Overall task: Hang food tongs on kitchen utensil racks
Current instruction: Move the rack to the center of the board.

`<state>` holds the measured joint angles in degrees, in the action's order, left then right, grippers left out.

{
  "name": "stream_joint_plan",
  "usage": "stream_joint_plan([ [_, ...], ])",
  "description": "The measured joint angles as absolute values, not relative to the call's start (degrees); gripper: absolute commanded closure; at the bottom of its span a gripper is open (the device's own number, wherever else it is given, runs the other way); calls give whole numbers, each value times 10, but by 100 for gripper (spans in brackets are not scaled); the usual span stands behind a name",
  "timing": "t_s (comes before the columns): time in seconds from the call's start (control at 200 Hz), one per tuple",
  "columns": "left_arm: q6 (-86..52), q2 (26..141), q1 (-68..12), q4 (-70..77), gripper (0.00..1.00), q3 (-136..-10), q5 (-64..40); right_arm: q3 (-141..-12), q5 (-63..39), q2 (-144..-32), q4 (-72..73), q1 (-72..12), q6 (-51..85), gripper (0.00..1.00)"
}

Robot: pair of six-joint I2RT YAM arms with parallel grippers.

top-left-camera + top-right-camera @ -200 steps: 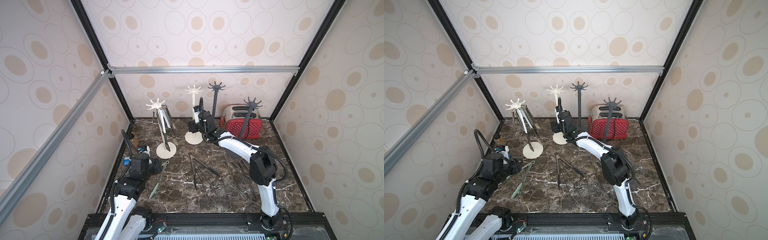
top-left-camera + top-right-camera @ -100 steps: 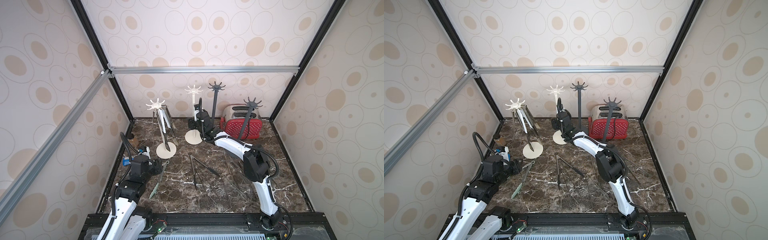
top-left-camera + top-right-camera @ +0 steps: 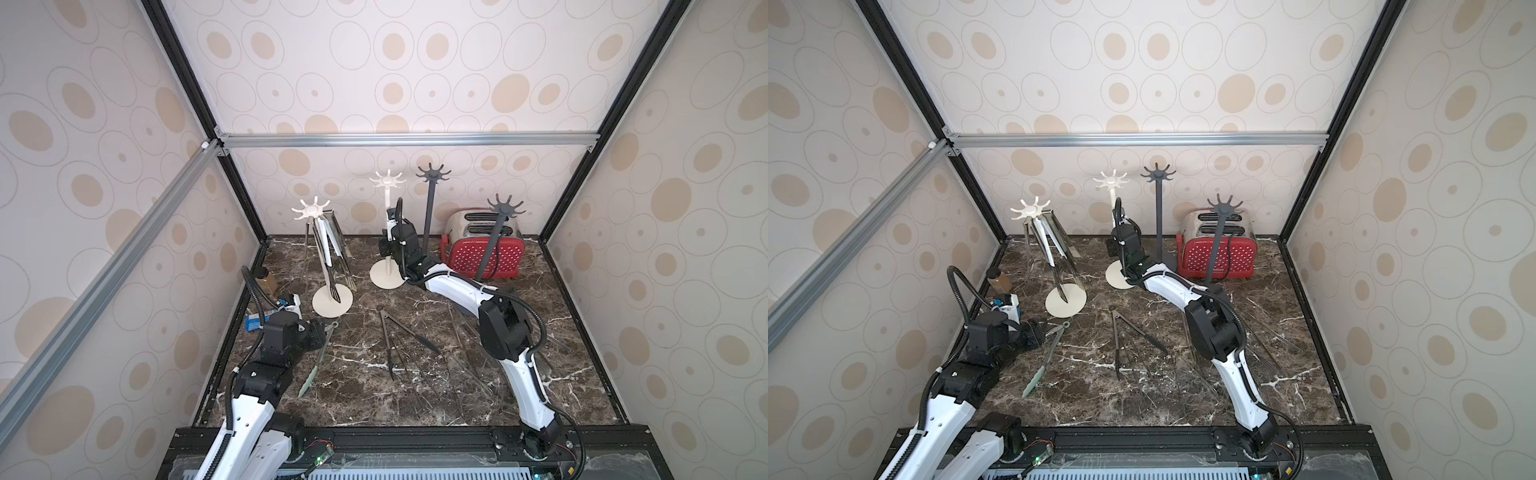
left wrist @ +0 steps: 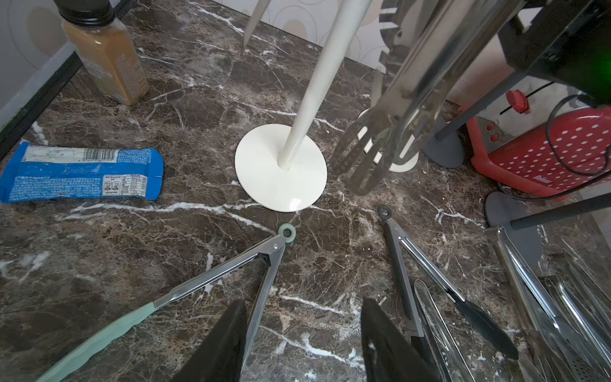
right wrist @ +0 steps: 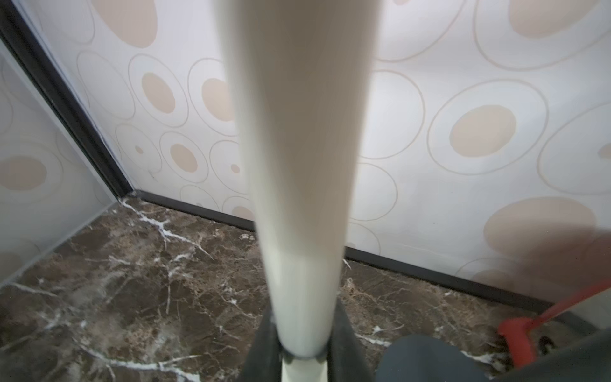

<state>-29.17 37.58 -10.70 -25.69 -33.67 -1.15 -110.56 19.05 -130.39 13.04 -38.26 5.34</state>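
Four kitchen utensil racks stand at the back. On the front cream rack [image 3: 311,209] hang steel food tongs [image 3: 328,249]. My right gripper [image 5: 302,311] is shut on the pole of the rear cream rack [image 3: 387,179], about halfway up. Two dark grey racks [image 3: 433,172] [image 3: 505,206] stand further right. Green-tipped tongs [image 4: 211,281] lie on the marble. My left gripper [image 4: 302,301] hovers open over them, and one steel arm runs along the inside of a finger [image 4: 224,340]. Black-tipped tongs [image 4: 413,264] lie beside them.
A red and silver toaster [image 3: 484,249] sits at the back right behind a dark rack. A spice bottle [image 4: 105,56] and a blue packet [image 4: 82,175] lie by the left wall. Several steel tongs [image 4: 545,297] are piled on the right of the marble.
My right gripper has edged in to the rear cream rack's pole and closed on it. The left arm has hardly moved and its jaws keep the same gap.
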Motion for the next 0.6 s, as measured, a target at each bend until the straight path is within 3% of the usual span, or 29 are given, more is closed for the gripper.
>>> stream_joint_plan([
  [0.596,-294,369,-107,-252,45,-331,-12,-966,174,-1222,193,-393,52,100],
])
